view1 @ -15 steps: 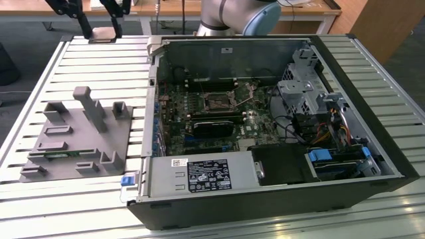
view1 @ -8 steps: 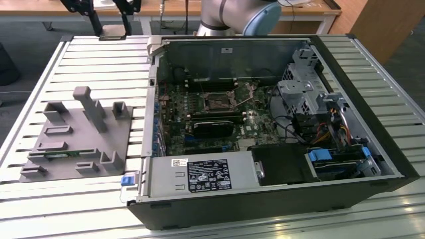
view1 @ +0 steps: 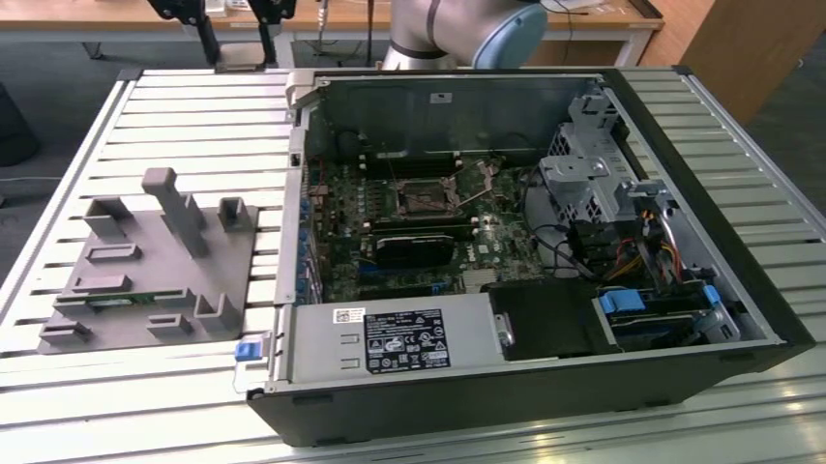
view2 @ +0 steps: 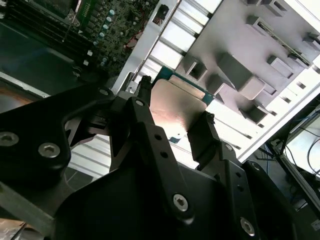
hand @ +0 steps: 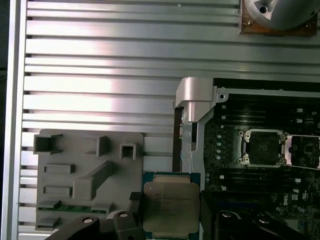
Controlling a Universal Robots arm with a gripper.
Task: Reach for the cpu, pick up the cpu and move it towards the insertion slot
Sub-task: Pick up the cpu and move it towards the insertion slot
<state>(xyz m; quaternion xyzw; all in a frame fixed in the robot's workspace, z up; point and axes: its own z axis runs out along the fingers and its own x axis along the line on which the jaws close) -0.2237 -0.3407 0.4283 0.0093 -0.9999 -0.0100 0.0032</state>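
Cpu (hand: 171,208) sits clamped between my tool's (view2: 172,116) fingers, lifted above the slatted table (hand: 100,65) beside the case. I judge the carry underway; the insertion slot (hand: 262,148) lies well apart.

Your pincer (hand: 170,212) has the cpu (hand: 171,207) clamped between its two fingers (view2: 207,135), held above the slatted surface (hand: 100,75) between the fixture tray (hand: 90,175) and the open computer case (hand: 195,100). In the exterior view the fixture tray (view1: 142,261) lies on the surface (view1: 193,116) at the exterior view's left, the computer case (view1: 697,145) just beside it at the exterior view's right, and the arm (view1: 452,29) stands behind the case. You see the insertion slot (view1: 424,196) on the motherboard (view1: 387,261) inside the case, well apart from the cpu; in the first wrist view the insertion slot (hand: 262,147) sits past the case wall from the cpu.
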